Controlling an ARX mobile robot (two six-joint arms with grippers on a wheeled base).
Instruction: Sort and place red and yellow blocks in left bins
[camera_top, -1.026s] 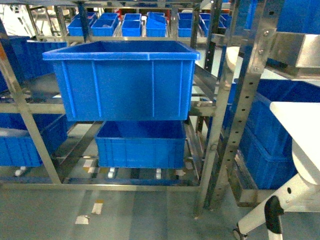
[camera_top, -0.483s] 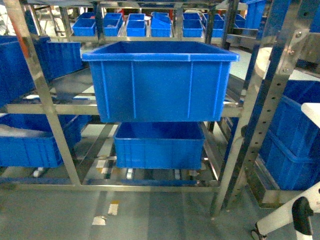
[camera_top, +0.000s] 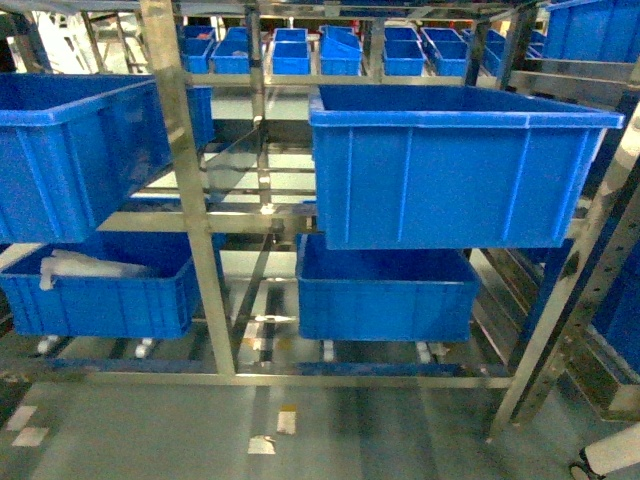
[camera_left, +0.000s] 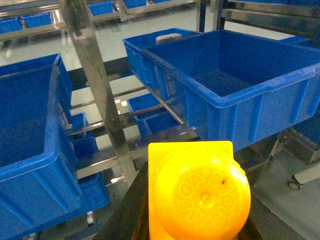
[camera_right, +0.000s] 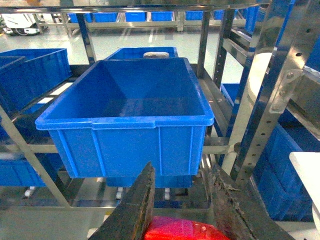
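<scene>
A yellow block (camera_left: 197, 192) with a round stud facing the camera fills the bottom of the left wrist view, and my left gripper (camera_left: 195, 200) is shut on it between dark fingers (camera_left: 131, 210). My right gripper (camera_right: 182, 172) is shut on a red block (camera_right: 182, 229), of which only the top edge shows. Large blue bins sit on a steel rack: one ahead of the left gripper to the right (camera_left: 235, 75), one at its left (camera_left: 25, 130), and one straight ahead of the right gripper (camera_right: 125, 100). Two upper bins (camera_top: 70, 150) (camera_top: 450, 170) show in the head view, where neither gripper appears.
A steel rack upright (camera_top: 185, 180) stands between the two upper bins. Lower-shelf crates (camera_top: 385, 285) (camera_top: 100, 290) sit beneath; the left one holds white material. Small blue bins (camera_top: 290, 50) line the back row. A perforated post (camera_right: 280, 90) and white table edge (camera_right: 310, 175) stand at the right.
The head view has shifted left: the rack and its upper bin slid rightward in frame, a second upper bin came in at the left, and the white table dropped out at the right.
</scene>
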